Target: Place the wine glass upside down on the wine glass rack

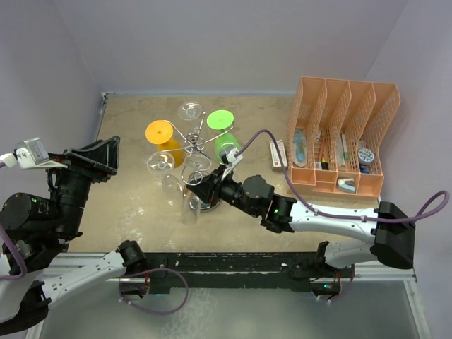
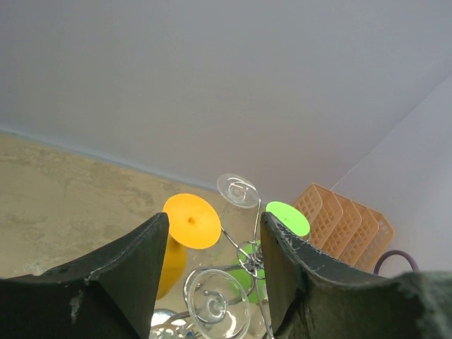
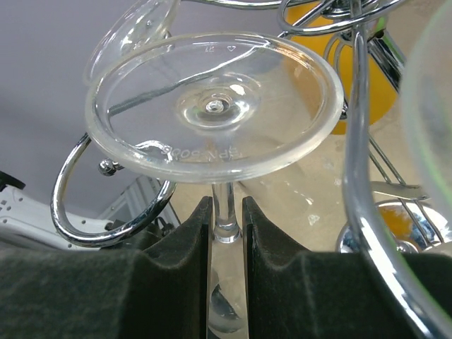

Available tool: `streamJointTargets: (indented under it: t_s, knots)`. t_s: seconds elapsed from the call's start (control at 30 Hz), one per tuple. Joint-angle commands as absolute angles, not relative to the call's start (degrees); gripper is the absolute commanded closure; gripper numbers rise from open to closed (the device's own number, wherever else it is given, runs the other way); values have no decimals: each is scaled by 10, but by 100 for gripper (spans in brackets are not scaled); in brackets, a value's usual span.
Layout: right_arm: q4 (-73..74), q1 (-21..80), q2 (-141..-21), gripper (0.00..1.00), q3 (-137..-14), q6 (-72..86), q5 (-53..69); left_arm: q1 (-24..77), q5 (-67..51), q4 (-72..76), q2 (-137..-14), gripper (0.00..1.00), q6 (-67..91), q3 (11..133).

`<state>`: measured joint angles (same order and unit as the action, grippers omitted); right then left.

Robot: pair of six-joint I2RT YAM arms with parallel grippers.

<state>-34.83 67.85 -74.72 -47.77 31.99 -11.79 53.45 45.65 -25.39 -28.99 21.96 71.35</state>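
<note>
The wine glass rack [image 1: 196,145], chrome wire with curled arms, stands mid-table. My right gripper [image 1: 202,186] is at its near side, shut on the stem of a clear wine glass [image 3: 226,215] held upside down. The glass's round foot [image 3: 212,106] is uppermost, just above a chrome scroll loop [image 3: 99,212]; whether it rests on the loop I cannot tell. Its bowl [image 1: 189,207] hangs below the gripper. My left gripper [image 1: 99,158] is raised at the left, open and empty, looking across at the rack [image 2: 248,260].
The rack holds an orange glass [image 1: 161,133], a green glass [image 1: 219,119] and other clear glasses [image 1: 189,111], all foot up. An orange mesh organiser [image 1: 342,134] full of stationery stands at the right, with a small box [image 1: 277,152] beside it. Walls close in at the back and sides.
</note>
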Motion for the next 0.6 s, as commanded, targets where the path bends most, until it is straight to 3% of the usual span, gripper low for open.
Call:
streamJointTargets:
  t_s: [0.0,0.57]
  knots:
    - [-375,678,-743,100,-514,286,-76,538,455,-249,-293,48,224,719]
    - [-408,678,-719,100,-494,241,30,538,455,-249,-292,48,224,719]
